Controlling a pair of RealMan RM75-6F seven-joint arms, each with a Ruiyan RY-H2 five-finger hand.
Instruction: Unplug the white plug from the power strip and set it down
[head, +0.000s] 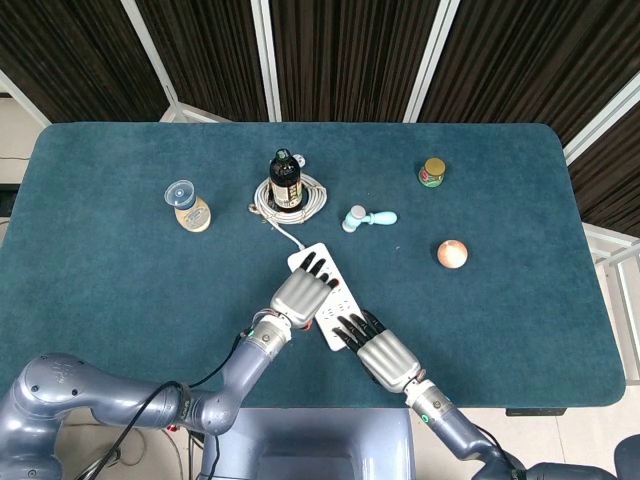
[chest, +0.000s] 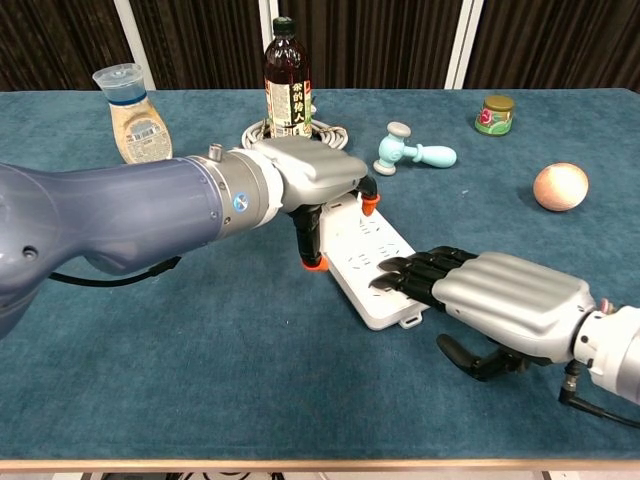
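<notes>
Head view: the power strip (head: 325, 295) lay at a slant near the middle of the blue table (head: 120, 290), its cable running back to the coil (head: 291, 193) ringed around the dark bottle (head: 286, 180).
Left hand: the left hand (head: 297, 292) lay over the far half of the strip, fingers stretched across it; in the chest view the left hand (chest: 312, 174) had its thumb pointing down beside the strip's near-left edge.
Left grasp: cannot tell whether it gripped anything.
White plug: hidden under the left hand in both views; its place could not be made out.
Right hand: the right hand (chest: 505, 302) lay flat, dark fingertips (chest: 400, 272) pressing the near end of the strip, thumb hanging below; it clasped nothing.
Others: a sauce bottle (chest: 130, 113) stood at far left, a teal hammer toy (chest: 415, 148) beyond the strip, a small jar (chest: 496, 114) and an egg-like ball (chest: 560, 186) to the right.
</notes>
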